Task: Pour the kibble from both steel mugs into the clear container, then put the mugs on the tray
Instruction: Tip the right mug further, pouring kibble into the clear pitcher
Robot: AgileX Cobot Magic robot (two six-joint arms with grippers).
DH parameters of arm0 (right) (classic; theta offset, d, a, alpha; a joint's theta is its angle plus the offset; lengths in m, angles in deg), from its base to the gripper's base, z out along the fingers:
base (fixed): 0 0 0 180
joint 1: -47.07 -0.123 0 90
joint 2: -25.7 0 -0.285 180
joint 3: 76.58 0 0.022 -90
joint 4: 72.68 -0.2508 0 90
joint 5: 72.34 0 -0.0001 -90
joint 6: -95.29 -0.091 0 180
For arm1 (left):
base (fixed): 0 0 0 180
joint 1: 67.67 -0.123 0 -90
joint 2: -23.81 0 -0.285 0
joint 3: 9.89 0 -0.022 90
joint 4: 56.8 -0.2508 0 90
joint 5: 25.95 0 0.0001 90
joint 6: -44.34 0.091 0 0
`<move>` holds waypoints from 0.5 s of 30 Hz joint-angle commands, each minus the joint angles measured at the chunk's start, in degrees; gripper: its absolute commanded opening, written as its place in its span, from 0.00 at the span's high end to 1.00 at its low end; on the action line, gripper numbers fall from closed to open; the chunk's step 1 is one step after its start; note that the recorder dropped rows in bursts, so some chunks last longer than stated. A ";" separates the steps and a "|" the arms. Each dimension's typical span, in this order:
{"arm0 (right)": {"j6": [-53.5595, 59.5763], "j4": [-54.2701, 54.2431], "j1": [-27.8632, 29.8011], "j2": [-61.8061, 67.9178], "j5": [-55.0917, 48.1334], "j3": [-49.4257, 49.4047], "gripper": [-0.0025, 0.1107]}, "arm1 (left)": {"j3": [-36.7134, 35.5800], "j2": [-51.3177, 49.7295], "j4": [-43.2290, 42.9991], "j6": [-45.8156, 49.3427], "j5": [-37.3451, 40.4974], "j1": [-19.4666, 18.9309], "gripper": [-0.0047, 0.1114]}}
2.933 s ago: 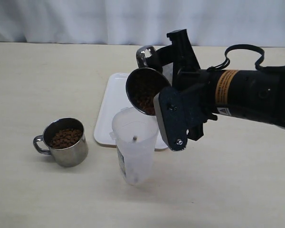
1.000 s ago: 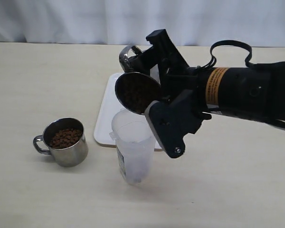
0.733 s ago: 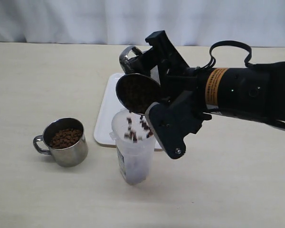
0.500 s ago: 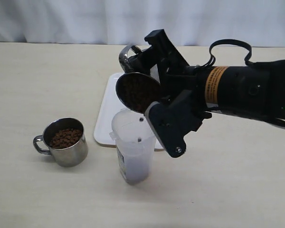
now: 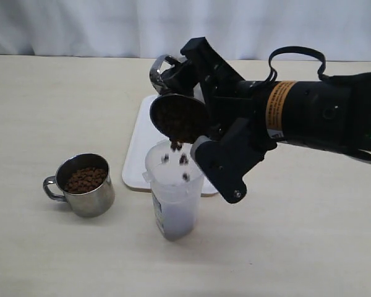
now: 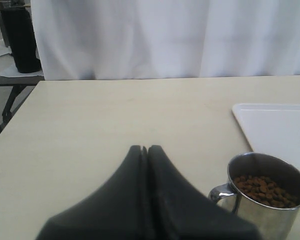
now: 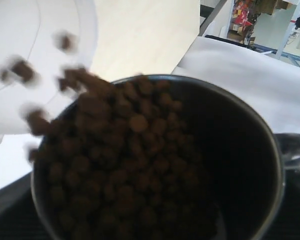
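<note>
Right gripper (image 5: 204, 120): fingers clamped on the sides of the tilted mug (image 5: 173, 111), which is held in the air over the clear container (image 5: 173, 204), mouth turned down.
Left gripper (image 6: 144, 150): fingers pressed together w/ nothing between them; near the second mug (image 6: 262, 200) but apart from it.
Kibble (image 5: 183, 159): a few pellets are in the air betw. mug lip and container rim; most of it is inside the mug (image 7: 135, 165).
Second mug (image 5: 86, 185): upright on the table (image 5: 297, 247) at 9 o'clock of the container, well apart, filled w/ kibble.
Tray (image 5: 142, 142): at 12 o'clock of the container, just behind it; the part in view is bare.
Risk, spill: the container mouth is narrow. If the tilt grows too fast, the heap may slide out at once and pellets could jump over the rim onto table or tray.
Risk, tip-over: the lower finger is very near the rim at approx. 3 o'clock; I cannot tell if it touches. The container is tall and narrow, so a side push could knock it down.
Risk, slip: the mug wall is round and shiny, so it may turn in the grip.
Open room: wide bare table at 3 and 6 o'clock of the container.
Edges: the far table edge meets the curtain (image 5: 80, 25) at 12 o'clock, well beyond the tray. The tray rim is low, so a low pass w/ the mug could catch it.
</note>
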 commanded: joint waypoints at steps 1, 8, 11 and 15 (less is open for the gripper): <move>2.72 -0.46 -0.08 -0.27 1.50 0.50 0.94 | -0.13 0.09 -0.05 0.16 -0.34 -0.16 0.96; 6.51 -0.29 -0.08 -0.27 2.14 0.50 0.94 | -0.13 0.09 -0.05 0.16 -0.34 -0.16 0.96; 6.52 -0.29 -0.08 -0.27 3.27 0.50 0.94 | -0.13 0.09 -0.05 0.16 -0.34 -0.16 0.96; 6.99 -0.29 -0.08 -0.27 3.81 0.50 0.94 | -0.13 0.09 -0.05 0.16 -0.34 -0.16 0.96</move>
